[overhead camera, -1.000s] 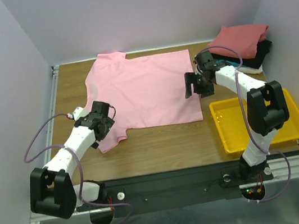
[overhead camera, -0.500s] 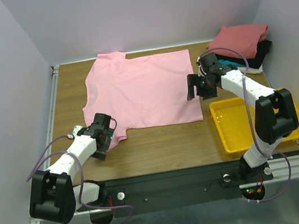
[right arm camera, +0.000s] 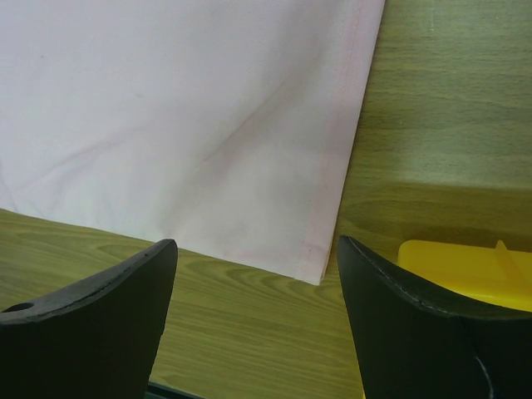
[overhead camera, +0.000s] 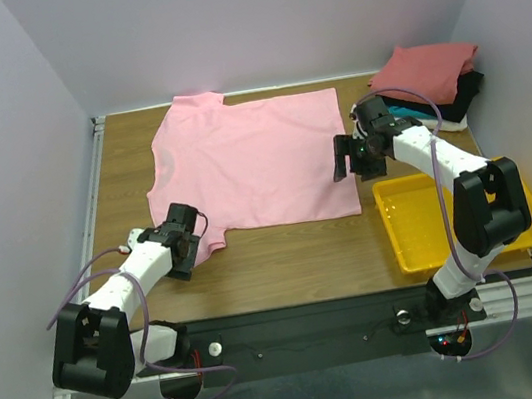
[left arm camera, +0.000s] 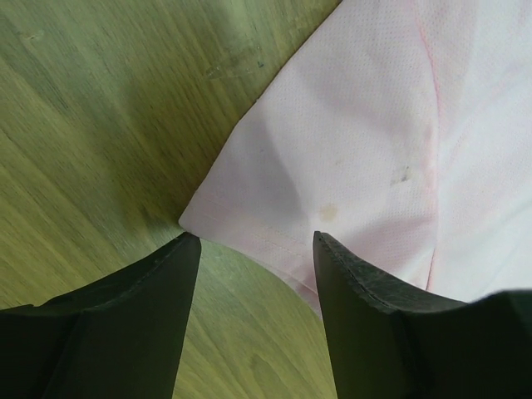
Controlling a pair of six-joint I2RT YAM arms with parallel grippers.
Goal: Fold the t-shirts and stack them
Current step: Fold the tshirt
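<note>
While the light pink t-shirt point(overhead camera: 255, 161) lay spread flat across the far middle of the wooden table point(overhead camera: 285, 252), both arms reached in toward its near edge. The shirt's collar pointed to the left wall and its bottom hem ran along the right side.

The left gripper point(overhead camera: 184, 245) sat low at the shirt's near-left sleeve. Seen from the left wrist, the left gripper point(left arm camera: 256, 241) had its two dark fingers point(left arm camera: 125, 307) parted, one on either side of the sleeve's hemmed corner. That corner reached into the gap between the tips. The jaws had not pinched it, and bare cloth and wood showed between them. A couple of small brownish spots marked the sleeve just past the hem.

The right gripper point(overhead camera: 353, 163) hung over the shirt's near-right corner. From the right wrist view, the right gripper point(right arm camera: 258, 245) stood wide open and held nothing, with the square corner of the hem lying flat on the wood in the space between its fingers point(right arm camera: 100, 316).

A yellow tray point(overhead camera: 527, 219) rested on the table just right of that corner, and its edge showed in the right wrist view point(right arm camera: 465, 270). In the far right corner of the table a stack of folded shirts sat well apart from the pink one: a dusty red t-shirt point(overhead camera: 427, 68) on top, with a teal t-shirt point(overhead camera: 421, 112) and a black t-shirt point(overhead camera: 467, 92) showing beneath it
</note>
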